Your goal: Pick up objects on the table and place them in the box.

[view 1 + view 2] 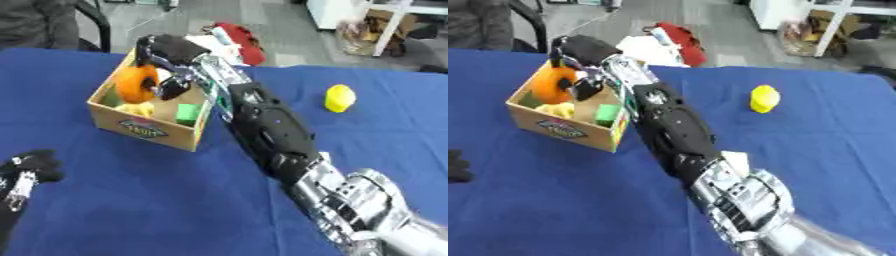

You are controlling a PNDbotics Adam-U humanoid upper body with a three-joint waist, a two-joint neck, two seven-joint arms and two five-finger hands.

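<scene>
A cardboard box [140,127] with a fruit label stands at the left of the blue table [157,200]. In it lie a yellow thing [136,108], a green block [187,114] and a dark green piece [111,96]. My right arm stretches from the lower right up to the box. My right hand [171,55] is over the box's opening, shut on a round orange object [134,84] that hangs partly inside. A yellow tub-like object [339,98] lies on the cloth to the right. My left hand [31,167] shows at the lower left edge, above the table.
Beyond the table's far edge, red and white things [241,42] lie on the floor. A dark chair [92,22] stands at the top left and white shelving [385,20] at the top right. Blue cloth lies bare in front of the box.
</scene>
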